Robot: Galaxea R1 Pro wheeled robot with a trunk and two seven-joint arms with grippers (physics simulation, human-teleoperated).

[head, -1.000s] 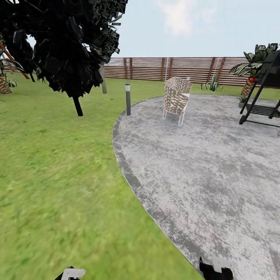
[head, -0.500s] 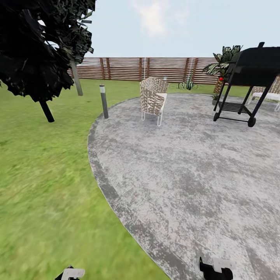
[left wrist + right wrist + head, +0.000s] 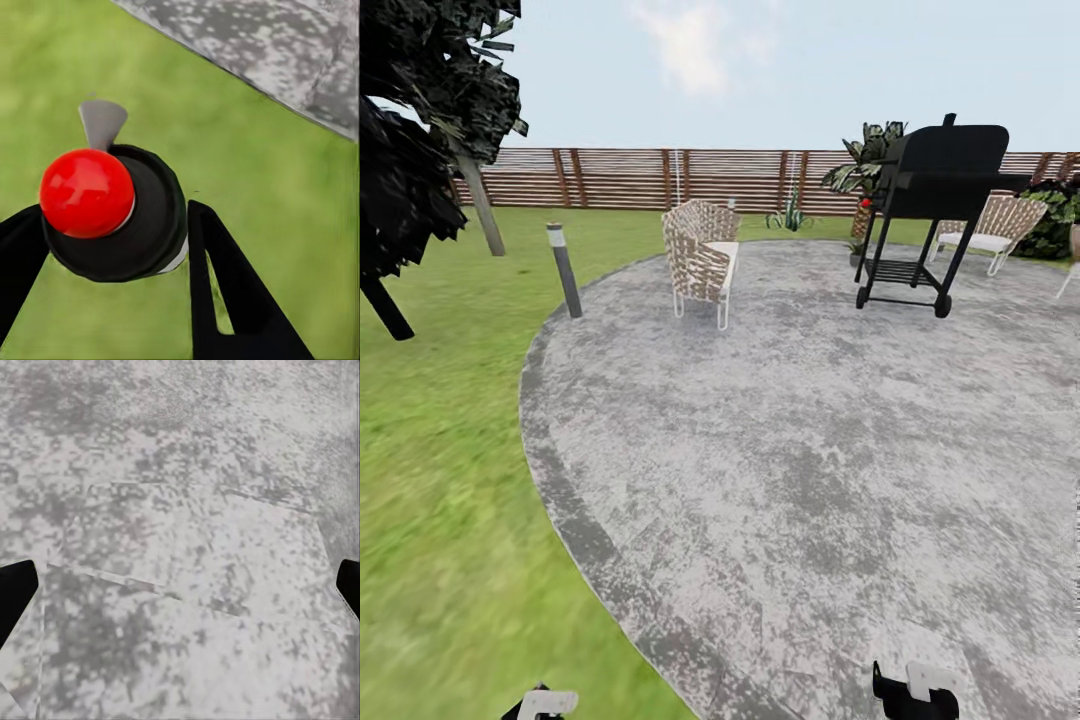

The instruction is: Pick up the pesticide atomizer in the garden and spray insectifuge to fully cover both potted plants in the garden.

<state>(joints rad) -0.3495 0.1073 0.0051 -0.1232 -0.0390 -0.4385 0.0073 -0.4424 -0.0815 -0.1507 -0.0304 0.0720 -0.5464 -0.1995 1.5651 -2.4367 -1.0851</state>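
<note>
L gripper (image 3: 112,247) grips atomizer (image 3: 112,214), no label legible; R gripper (image 3: 180,585) spread over patio (image 3: 180,472)

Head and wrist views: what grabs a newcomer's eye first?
The black grill standing at the far side of the round grey patio, with a woven chair to its left before the slatted fence. In the left wrist view, the left gripper is clamped around a black sprayer with a red top, over grass.
</note>
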